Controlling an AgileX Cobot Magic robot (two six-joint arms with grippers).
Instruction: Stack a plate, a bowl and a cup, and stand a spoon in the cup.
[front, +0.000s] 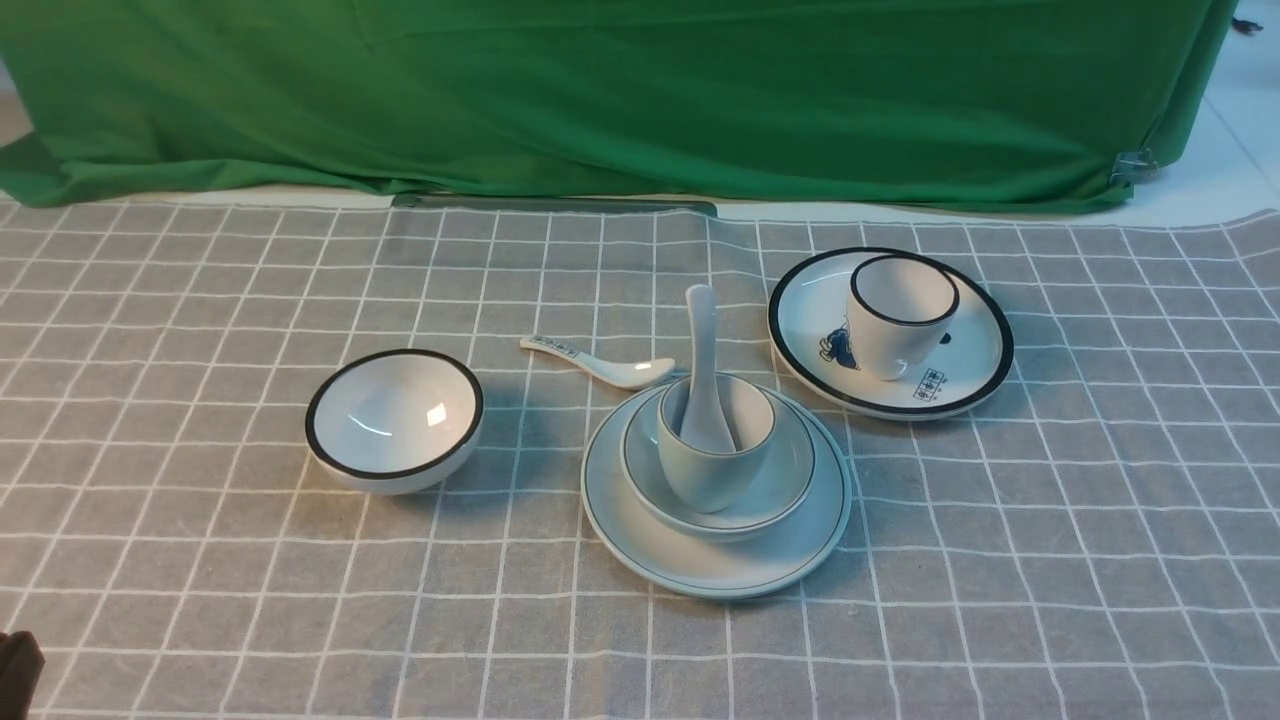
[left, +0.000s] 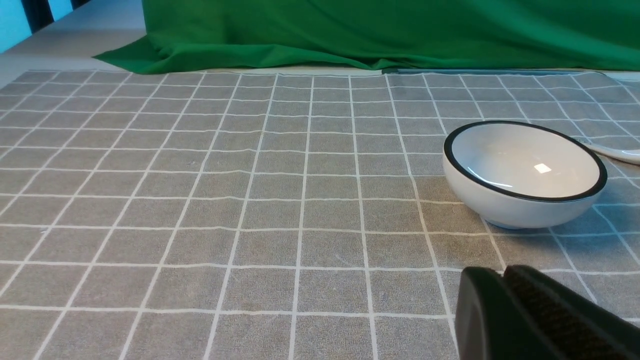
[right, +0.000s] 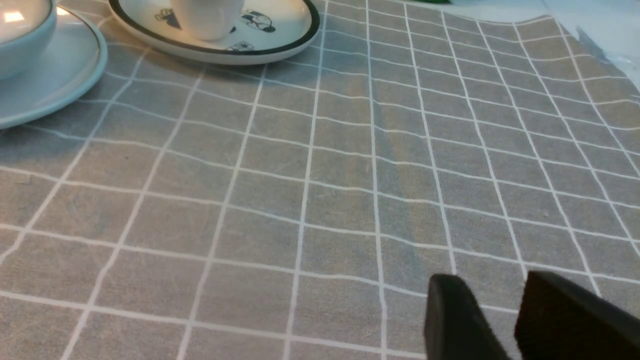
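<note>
Beyond right gripper: plate.

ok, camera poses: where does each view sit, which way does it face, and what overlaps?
Front: between the arms, facing the green backdrop over the table; stacked plate, bowl, cup, spoon; left gripper's tip visible.
Left wrist: low over the cloth, facing the black-rimmed bowl; shut left gripper shows.
Right wrist: low, facing the printed plate; open right gripper shows.
Shared: front and left wrist both see the black-rimmed bowl.

Pale spoon stands in cup (atop bowl, plate).
</note>
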